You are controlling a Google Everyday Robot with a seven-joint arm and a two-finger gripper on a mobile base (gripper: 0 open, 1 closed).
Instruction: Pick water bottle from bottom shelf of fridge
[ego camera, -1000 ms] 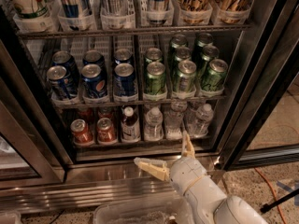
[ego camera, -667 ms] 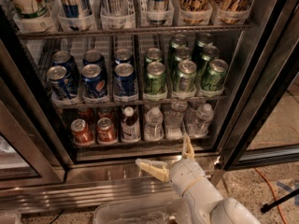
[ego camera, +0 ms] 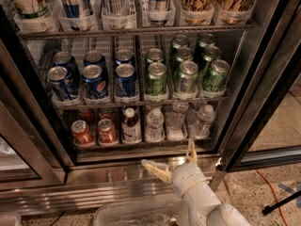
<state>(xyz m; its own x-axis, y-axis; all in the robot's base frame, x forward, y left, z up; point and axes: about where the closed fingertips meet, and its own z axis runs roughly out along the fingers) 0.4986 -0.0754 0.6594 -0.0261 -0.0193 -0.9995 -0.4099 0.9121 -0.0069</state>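
**canfan22:** What's taking up the most room here?

**shelfwatcher:** The fridge is filling nearly the whole frame. The rack of blue and green cans is running across the middle, and the bottom shelf is sitting just under it, lower centre.

**canfan22:** And the water bottle?

**shelfwatcher:** The water bottle is standing upright at the right end of the bottom shelf. Other clear bottles are lining up just left of it, then a dark-liquid bottle, then two red cans at the left end.

**canfan22:** Gripper doing anything?

**shelfwatcher:** The gripper is hovering bottom centre, in front of the fridge's steel base and below the shelf. It's spread wide, grasping nothing, with one finger pointing left and the other pointing up toward the bottles.
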